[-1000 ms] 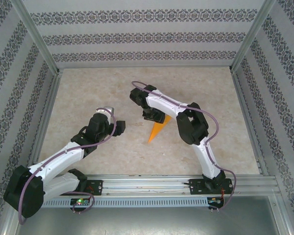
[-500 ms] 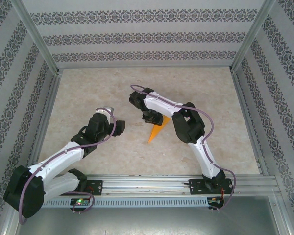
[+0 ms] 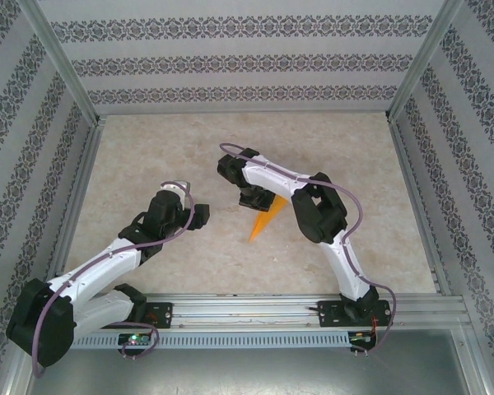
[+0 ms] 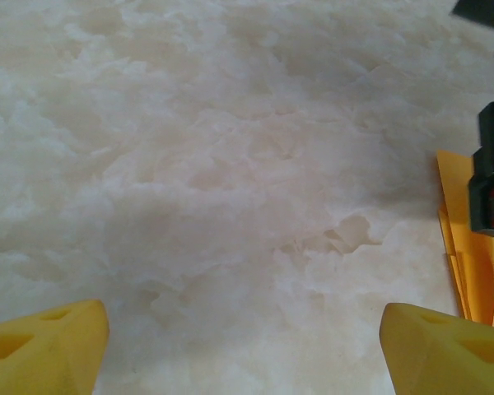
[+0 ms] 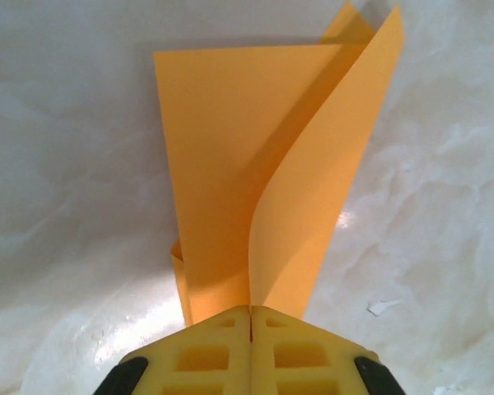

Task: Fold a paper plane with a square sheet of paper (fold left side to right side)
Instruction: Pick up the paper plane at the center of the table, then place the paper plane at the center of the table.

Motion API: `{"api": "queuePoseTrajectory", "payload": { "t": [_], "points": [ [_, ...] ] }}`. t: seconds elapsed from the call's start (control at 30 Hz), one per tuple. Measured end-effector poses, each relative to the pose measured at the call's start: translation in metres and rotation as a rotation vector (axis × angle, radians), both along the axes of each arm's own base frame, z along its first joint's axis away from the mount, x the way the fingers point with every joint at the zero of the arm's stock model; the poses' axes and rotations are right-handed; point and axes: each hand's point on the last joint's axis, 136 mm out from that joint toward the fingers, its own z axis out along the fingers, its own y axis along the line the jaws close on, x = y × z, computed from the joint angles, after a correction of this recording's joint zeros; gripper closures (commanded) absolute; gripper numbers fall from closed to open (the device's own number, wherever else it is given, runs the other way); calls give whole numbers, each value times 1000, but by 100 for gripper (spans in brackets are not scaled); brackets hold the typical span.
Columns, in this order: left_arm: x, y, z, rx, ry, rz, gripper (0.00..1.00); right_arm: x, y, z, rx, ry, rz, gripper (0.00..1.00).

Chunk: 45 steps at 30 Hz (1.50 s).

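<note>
Plenty of room up top: the marble table [image 3: 148, 152] lay bare across its far half, from 10 round to 2 o'clock. The middle was crowded. The right arm [image 3: 313, 210] bent over it, and the right gripper [image 3: 251, 199] pinched tight on the paper plane [image 3: 264, 220], blocking any approach from 3 o'clock. The left gripper [image 3: 174, 192], jaws spread wide, sat at 9 o'clock of the plane, with a bare strip of table between them. Patterned walls [image 3: 33, 123] closed off 9, 12 and 3 o'clock. The metal rail [image 3: 255, 309] barred 6 o'clock.
</note>
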Motion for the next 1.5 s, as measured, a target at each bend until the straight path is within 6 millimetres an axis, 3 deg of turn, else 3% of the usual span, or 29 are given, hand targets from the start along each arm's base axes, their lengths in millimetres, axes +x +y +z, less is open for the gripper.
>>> {"api": "queuePoseTrajectory", "payload": {
  "t": [0.3,0.53,0.77,0.9,1.17,1.3,1.5],
  "points": [
    [-3,2,-2,-19,26,11,11,-11,-7,61,53,-135,38,100],
    [-2,10,16,-145,12,83,9,-17,-21,107,112,-307,120,100],
    [-2,16,29,-274,16,149,9,-20,-33,139,243,-508,275,100],
    [-2,19,31,-319,32,171,9,-15,-39,144,397,-584,319,100],
    [-11,26,40,-342,47,191,9,-9,-47,136,735,-668,375,100],
    [-12,26,47,-372,39,196,9,-11,-32,134,935,-691,428,100],
    [-15,21,47,-408,60,185,10,-22,10,132,1179,-672,526,100]
  ]
}}
